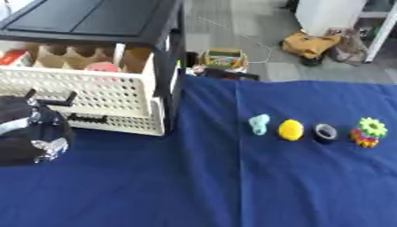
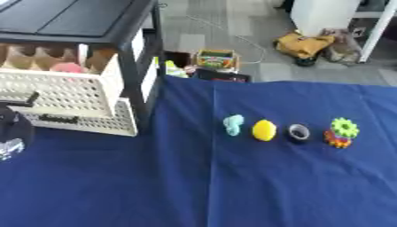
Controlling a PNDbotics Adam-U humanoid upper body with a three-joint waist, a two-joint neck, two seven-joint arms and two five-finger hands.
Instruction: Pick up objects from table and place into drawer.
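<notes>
Fingers cannot be made out on the left hand point(image 1: 31, 128), a black and silver mass at the left edge, low in front of the pulled-out drawer point(image 1: 93, 95), so whether it is open or closed cannot be told. That drawer is a cream perforated basket sliding out of a black cabinet point(image 1: 93, 20); inside it sit a pink thing point(image 1: 101, 67) and a red and white thing point(image 1: 14, 57), both partly hidden by the basket wall and cardboard dividers. To the right, a blue cloth covers the table point(image 1: 232, 186). On it, well apart from the drawer, four small things lie in a row: a pale teal lump point(image 1: 259, 123), then a yellow ball point(image 1: 291, 130), then a dark ring point(image 1: 325, 132) with a light centre, and last a stack of toy gears point(image 1: 367, 132), green on top, orange and red beneath. Each stands just beside its neighbour without touching. No right hand shows in either view.
</notes>
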